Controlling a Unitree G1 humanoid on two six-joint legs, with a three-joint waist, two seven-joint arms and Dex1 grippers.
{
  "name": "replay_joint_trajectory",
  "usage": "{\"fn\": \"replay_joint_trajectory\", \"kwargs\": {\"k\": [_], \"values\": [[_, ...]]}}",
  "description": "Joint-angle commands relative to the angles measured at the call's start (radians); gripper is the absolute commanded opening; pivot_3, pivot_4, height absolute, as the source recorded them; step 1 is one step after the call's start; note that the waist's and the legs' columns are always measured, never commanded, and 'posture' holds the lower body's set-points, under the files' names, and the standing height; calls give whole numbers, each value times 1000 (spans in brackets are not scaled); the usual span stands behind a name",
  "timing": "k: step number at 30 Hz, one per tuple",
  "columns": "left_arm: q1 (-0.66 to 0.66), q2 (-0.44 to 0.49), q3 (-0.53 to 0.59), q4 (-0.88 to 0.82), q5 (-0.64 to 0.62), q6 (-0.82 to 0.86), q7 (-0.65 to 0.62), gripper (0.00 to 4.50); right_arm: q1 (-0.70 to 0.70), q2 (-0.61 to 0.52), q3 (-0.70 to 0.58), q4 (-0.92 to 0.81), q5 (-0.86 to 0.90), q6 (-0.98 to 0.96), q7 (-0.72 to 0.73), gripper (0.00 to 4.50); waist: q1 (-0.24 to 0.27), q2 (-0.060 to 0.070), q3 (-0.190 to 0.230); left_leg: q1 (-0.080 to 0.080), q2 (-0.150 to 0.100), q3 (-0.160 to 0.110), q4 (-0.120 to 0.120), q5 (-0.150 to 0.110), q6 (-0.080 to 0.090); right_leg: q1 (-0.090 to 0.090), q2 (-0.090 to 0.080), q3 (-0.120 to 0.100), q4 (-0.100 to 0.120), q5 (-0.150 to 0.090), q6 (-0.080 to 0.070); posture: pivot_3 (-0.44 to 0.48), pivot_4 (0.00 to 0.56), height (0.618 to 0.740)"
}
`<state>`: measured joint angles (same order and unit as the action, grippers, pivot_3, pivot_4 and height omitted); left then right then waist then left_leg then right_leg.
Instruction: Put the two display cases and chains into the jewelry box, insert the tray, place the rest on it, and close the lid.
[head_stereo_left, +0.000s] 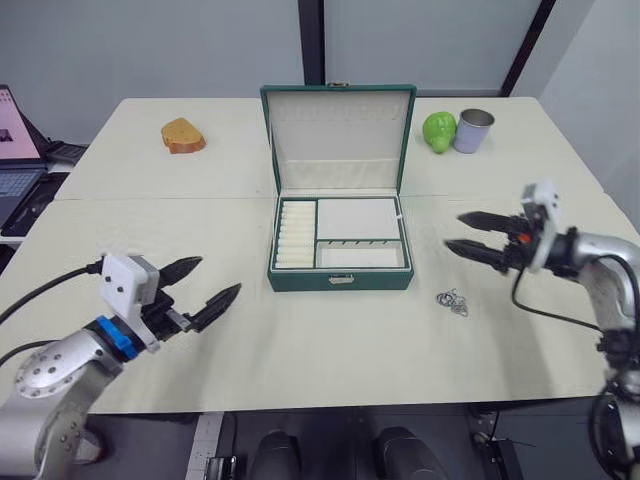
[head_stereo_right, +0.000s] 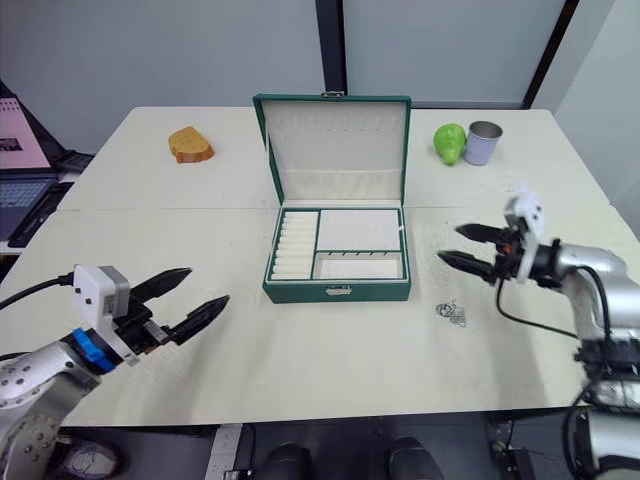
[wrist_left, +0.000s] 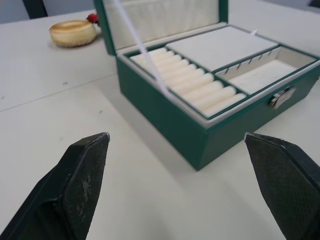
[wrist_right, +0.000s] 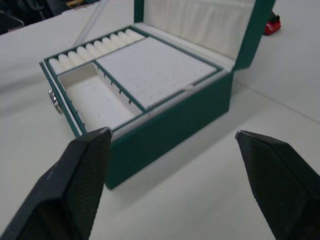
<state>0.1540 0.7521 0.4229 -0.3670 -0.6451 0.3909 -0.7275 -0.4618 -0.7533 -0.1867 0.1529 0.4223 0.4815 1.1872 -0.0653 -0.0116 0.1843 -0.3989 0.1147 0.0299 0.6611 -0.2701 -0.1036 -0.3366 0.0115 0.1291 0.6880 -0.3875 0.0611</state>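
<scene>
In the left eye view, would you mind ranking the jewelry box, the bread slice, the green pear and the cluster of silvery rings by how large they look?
1. jewelry box, largest by far.
2. bread slice and green pear: look alike, so unranked.
3. silvery rings, smallest, despite lying nearer the camera.

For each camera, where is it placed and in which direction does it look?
Left and right eye: on the head, looking forward and down at the open jewelry box with the tray in it; left gripper and right gripper both show.
Left wrist: on the left arm, facing the box's front corner, between its own fingers.
Right wrist: on the right arm, facing the box's side, between its own fingers.
All four share the box.
</scene>
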Motion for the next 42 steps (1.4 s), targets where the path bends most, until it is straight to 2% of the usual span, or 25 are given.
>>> {"fn": "replay_joint_trajectory", "kwargs": {"k": [1, 7, 17, 42], "values": [[-27, 51, 57, 118, 38, -48, -69, 4500, 107, -43, -84, -38, 7, -55, -22, 4470, 4, 0, 0, 0, 0, 0, 0, 0, 0, 0, 0, 0, 0, 0, 0, 0, 150, 740], [-61, 80, 93, 252, 79, -93, -114, 4500, 243, -38, -130, -5, -33, -164, -95, 4470, 7, 0, 0, 0, 0, 1, 0, 0, 0, 0, 0, 0, 0, 0, 0, 0, 150, 740], [-90, 59, 108, 343, 138, -144, -74, 4500, 293, 7, -172, 82, -52, -285, -218, 4470, 9, 0, 0, 0, 0, 1, 1, 0, 0, 0, 0, 1, 0, 0, 0, 0, 150, 740], [-135, 50, 115, 341, 99, -78, -105, 4500, 279, -20, -177, 71, -9, -204, -203, 4470, 10, 0, 0, 1, 0, 1, 1, 0, 0, 0, 0, 0, 2, 0, 0, 0, 150, 740]]}}
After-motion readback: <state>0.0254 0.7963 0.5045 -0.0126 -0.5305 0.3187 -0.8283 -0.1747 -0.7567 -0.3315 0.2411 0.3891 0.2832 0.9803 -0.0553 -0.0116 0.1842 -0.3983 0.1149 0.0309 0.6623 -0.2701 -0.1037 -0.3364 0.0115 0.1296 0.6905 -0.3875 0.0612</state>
